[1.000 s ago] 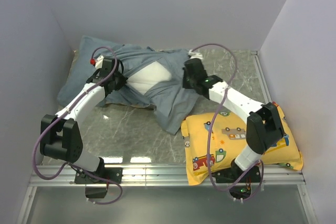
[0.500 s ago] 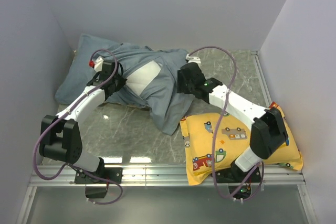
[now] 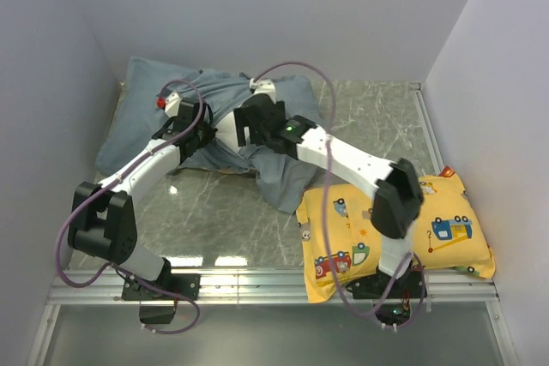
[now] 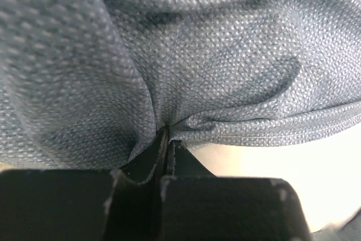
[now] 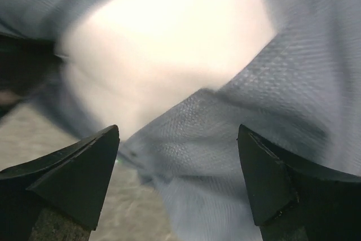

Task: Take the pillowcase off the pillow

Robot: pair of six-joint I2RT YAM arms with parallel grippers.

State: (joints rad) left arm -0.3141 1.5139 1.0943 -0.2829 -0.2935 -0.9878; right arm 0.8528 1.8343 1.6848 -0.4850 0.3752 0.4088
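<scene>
The blue-grey pillowcase (image 3: 279, 173) lies bunched at the back left of the table, still round the white pillow (image 3: 225, 129), which shows through the cover's opening. My left gripper (image 3: 203, 136) is at the left side of that opening. In the left wrist view it (image 4: 167, 135) is shut on a fold of the pillowcase (image 4: 225, 71), with the pillow (image 4: 271, 173) just beyond. My right gripper (image 3: 244, 130) hovers over the opening. In the right wrist view it (image 5: 177, 134) is open and holds nothing, above the pillowcase (image 5: 282, 100) and the pillow (image 5: 169, 43).
A yellow cartoon-vehicle pillow (image 3: 429, 233) lies at the front right, under the right arm. Grey marble tabletop (image 3: 214, 212) shows in front of the pillowcase. Walls close in at the left, back and right, and a metal rail (image 3: 257, 285) runs along the near edge.
My right gripper has let go of the pillowcase, opened wide and swung left over the opening. The cloth's right side has slackened. The left gripper stays shut on its fold.
</scene>
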